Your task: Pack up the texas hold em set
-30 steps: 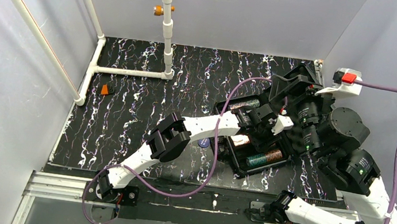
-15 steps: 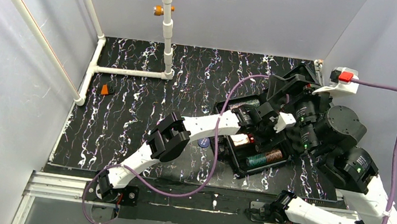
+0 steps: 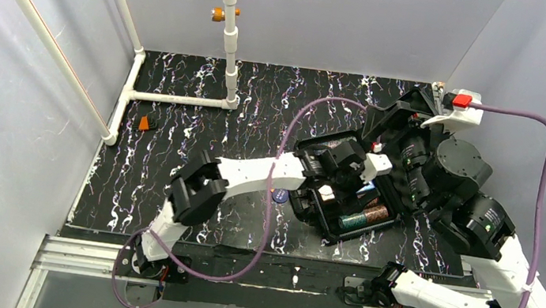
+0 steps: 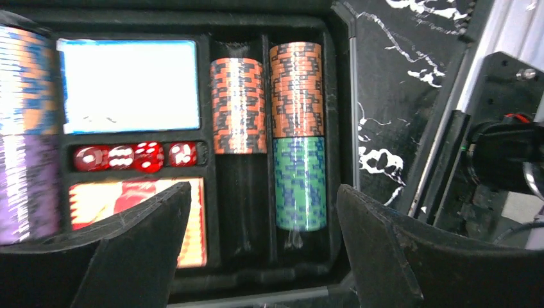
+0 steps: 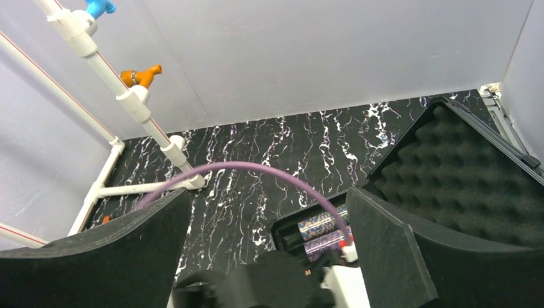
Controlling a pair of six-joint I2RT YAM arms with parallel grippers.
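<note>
We think the packing is nearly done. The case (image 4: 250, 273) lies on the right side of the bench (image 3: 201, 129), and its foam lid (image 5: 462, 167) stands open at the far right. In the tray we see orange chips (image 4: 238, 106) and green chips (image 4: 300, 183) in their slots. There are more chips (image 4: 25, 128) at the left edge and four red dice (image 4: 135, 157) in a row. There is a blue card deck (image 4: 128, 86) and a red card deck (image 4: 122, 196) too. One chip slot is only half full. A blue round button (image 3: 279, 195) lies on the bench just left of the case, not yet put in. We cannot find the yellow button; it may be hidden. The left jaws hang over the tray, spread wide, with nothing in them. The right jaws are up by the lid, spread wide and holding nothing. What is left, we think, is to put the button in and shut the lid.
</note>
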